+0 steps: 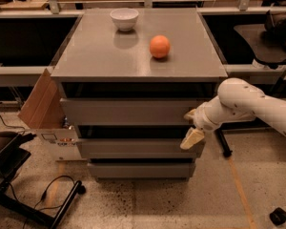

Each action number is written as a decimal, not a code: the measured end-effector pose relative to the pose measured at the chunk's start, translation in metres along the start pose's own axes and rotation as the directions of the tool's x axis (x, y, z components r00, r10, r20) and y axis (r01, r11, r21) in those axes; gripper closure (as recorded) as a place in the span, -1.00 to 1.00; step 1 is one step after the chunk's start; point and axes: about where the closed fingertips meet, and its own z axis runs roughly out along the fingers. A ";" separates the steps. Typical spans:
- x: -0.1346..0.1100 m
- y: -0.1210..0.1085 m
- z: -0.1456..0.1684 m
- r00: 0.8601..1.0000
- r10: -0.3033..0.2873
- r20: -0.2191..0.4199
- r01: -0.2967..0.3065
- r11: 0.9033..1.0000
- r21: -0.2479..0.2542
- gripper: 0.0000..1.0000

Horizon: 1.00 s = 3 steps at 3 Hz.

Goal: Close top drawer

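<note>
While the claw (189, 128) gapes beside its end, the grey top drawer (126, 111) sits ajar.

The gripper (191, 127) sits at the right end of the top drawer (126, 111), covering that corner — contact with the panel cannot be told. The drawer's inside is hidden under the bench (100, 56) top. The arm (257, 109) runs off the right edge — and a dark object (279, 215) on the floor is too small to name.
</note>
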 end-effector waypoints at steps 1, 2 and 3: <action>0.004 0.012 0.000 1.000 0.001 -0.012 -0.001 1.000 -0.007 -0.02; 0.008 0.039 -0.019 0.997 -0.056 -0.057 0.056 0.998 -0.001 0.44; 0.005 0.080 -0.057 0.974 -0.164 -0.158 0.166 0.986 0.001 0.91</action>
